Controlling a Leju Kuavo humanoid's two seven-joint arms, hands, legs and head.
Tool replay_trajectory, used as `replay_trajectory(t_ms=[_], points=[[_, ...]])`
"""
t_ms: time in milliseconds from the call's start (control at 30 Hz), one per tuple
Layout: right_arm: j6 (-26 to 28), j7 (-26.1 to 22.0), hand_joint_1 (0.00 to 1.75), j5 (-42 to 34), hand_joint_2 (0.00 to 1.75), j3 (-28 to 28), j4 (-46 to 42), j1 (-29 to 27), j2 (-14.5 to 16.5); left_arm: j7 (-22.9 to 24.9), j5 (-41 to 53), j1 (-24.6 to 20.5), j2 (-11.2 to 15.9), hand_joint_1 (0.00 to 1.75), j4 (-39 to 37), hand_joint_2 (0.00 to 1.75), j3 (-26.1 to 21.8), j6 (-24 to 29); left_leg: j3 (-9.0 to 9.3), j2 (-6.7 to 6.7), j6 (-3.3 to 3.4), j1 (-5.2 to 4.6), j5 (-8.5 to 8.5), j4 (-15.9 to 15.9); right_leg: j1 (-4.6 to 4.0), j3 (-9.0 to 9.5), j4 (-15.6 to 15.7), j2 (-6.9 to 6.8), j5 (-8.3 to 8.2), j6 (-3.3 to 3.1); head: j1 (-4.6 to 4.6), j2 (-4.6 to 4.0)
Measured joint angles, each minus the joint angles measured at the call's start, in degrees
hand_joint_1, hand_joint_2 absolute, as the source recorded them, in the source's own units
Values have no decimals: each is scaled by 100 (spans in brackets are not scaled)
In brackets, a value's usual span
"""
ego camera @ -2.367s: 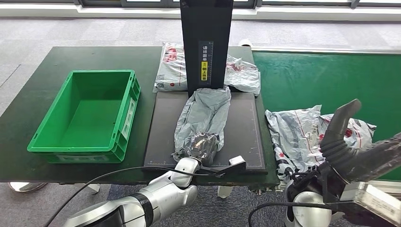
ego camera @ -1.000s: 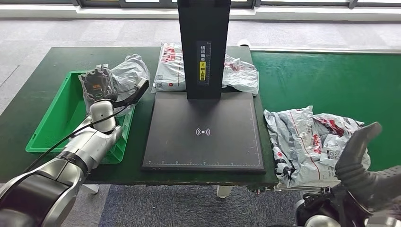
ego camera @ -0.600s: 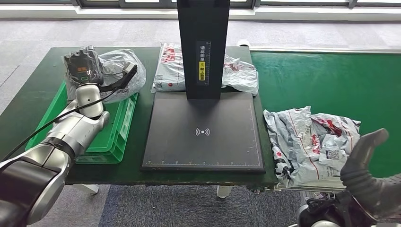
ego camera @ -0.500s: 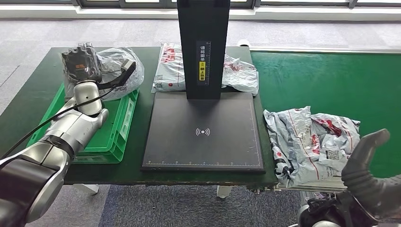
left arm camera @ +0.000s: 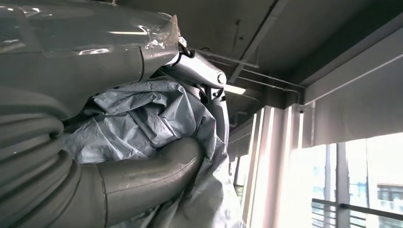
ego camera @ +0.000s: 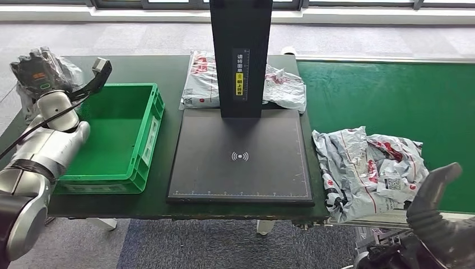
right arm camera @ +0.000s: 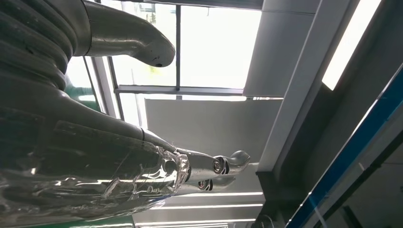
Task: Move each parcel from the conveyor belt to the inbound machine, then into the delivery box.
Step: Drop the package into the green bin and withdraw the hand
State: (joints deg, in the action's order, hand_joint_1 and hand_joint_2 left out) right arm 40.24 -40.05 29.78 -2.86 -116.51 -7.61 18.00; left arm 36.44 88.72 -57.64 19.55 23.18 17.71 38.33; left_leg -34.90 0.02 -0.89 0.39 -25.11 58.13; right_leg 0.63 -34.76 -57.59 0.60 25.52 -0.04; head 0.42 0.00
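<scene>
**Grey parcel held left of the box, not over it**

Table (ego camera: 168,207) carries the conveyor belt (ego camera: 386,95) on the right, inbound machine (ego camera: 241,157) mid, green delivery box (ego camera: 109,134) on the left; nothing visible inside the box. L hand (ego camera: 38,75) grips the grey parcel (left arm camera: 147,118), raised beyond the box's far-left corner, so the box lies to the hand's right and nearer the robot. Parcel's long axis: can't tell, it's bunched in the fingers. R hand (ego camera: 442,216) low by the white parcels (ego camera: 367,165) at the belt's near edge, fingers apart, holding nothing.
</scene>
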Motion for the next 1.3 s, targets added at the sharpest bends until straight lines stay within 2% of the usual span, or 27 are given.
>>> replay_trajectory(t_ms=[200,233,333,367,433,567,800,1100,1300], points=[[0,-1,0,3,175,61,-110,-208,19,0,0,195,290,175,-58,175,-494,-15,0,-7,-5,0,-3,-1,0,3,0,-8,4,-5,1,0],[0,-1,0,4,175,62,-119,-226,22,0,0,221,326,141,-68,175,-542,-22,0,-9,-5,0,-4,-1,0,4,1,-10,4,-5,1,0],[0,-1,0,9,175,66,-126,-263,28,-1,0,338,406,10,-98,175,-693,-130,3,-8,-6,-1,-5,0,2,2,3,-10,5,-4,1,0],[0,-1,0,11,175,67,-126,-272,30,-15,0,392,389,0,-110,175,-751,-227,5,-9,-6,-2,-5,0,2,2,4,-13,5,-4,0,0],[0,-1,0,15,175,68,-125,-286,31,-125,-3,496,281,0,-154,175,-859,-503,7,-22,-6,-3,-5,0,3,6,6,-26,8,-2,-1,0],[0,0,0,13,175,68,-124,-287,32,-565,-4,699,-62,0,-249,0,-1024,-802,5,-40,-5,-3,-4,1,3,19,6,-45,9,-1,1,0],[0,1,0,-1,175,68,-99,-283,32,-997,0,868,-470,0,-294,0,-1197,-933,5,-24,-6,-3,-5,2,2,12,6,-28,2,-1,0,0],[0,1,0,-2,175,68,-55,-279,32,-1087,0,877,-626,0,-294,0,-1246,-944,5,-24,-7,0,-6,1,-1,10,5,-29,6,-4,-1,0],[-2,1,0,-12,175,68,20,-272,32,-931,0,878,-684,0,-258,0,-1248,-761,4,-24,-7,0,-6,1,0,12,4,-29,5,-4,1,0]])
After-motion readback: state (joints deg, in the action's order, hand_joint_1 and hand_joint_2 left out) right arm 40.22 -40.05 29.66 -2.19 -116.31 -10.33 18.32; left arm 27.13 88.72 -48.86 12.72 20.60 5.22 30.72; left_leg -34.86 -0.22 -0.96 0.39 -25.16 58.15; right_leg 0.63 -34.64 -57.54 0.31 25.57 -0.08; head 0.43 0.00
